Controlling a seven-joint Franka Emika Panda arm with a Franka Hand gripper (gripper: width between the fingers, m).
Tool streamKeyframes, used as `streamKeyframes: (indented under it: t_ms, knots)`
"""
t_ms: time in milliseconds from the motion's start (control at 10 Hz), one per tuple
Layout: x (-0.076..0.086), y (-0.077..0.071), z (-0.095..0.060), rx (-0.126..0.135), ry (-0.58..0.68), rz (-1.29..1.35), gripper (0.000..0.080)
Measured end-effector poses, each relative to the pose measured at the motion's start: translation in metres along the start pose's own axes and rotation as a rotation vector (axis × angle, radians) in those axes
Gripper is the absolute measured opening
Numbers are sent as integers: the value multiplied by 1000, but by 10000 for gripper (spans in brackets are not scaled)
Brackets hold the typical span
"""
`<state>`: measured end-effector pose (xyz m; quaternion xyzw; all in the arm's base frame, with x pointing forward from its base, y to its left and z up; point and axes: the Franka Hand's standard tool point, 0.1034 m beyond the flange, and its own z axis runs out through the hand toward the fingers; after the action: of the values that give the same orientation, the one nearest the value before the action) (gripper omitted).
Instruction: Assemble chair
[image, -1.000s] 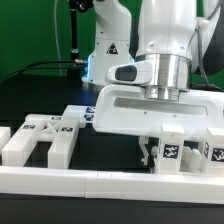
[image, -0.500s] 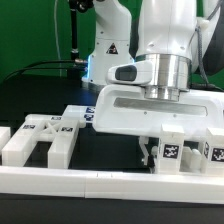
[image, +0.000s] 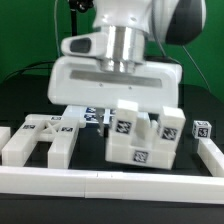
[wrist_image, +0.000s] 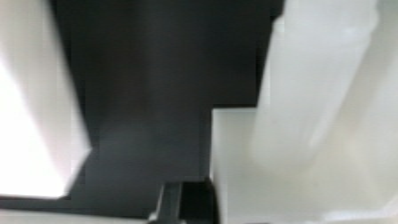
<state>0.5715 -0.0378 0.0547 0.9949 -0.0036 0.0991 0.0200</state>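
Note:
My gripper (image: 122, 114) hangs under the broad white hand in the middle of the exterior view. It is shut on a large white chair part (image: 140, 143) with black marker tags, held tilted just above the table. The fingertips are mostly hidden behind this part. In the wrist view the held part (wrist_image: 329, 120) fills one side as a blurred white block, and one dark finger (wrist_image: 185, 203) shows at the frame edge. A white H-shaped chair part (image: 38, 137) lies on the table at the exterior view's left.
A small white tagged part (image: 201, 130) lies at the exterior view's right. More tagged pieces (image: 75, 117) lie behind the H-shaped part. A long white rail (image: 100, 178) runs along the table's front edge. Another blurred white surface (wrist_image: 32, 100) shows in the wrist view.
The hand has swung toward the exterior view's left and turned. The large tagged part, earlier low at the right under the hand, is now lifted and tilted in the middle.

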Motion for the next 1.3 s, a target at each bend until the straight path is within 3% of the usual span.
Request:
streamKeyframes:
  t_ms: [100, 200, 400, 500, 700, 900, 1100, 1300]
  knots:
    - [-5, -8, -6, 32, -122, 19, 37]
    - [0, -9, -5, 40, -152, 15, 37]
    - [-8, -16, -3, 69, -316, 20, 37]
    - [-13, -18, 3, 67, -400, 9, 37]
    - [-17, -11, -20, 109, -633, -3, 37]
    - [-23, -8, -35, 95, -794, -8, 37]
    - [-26, -8, -29, 97, -924, -12, 37]
    - [-28, -4, -23, 98, -945, -7, 37]
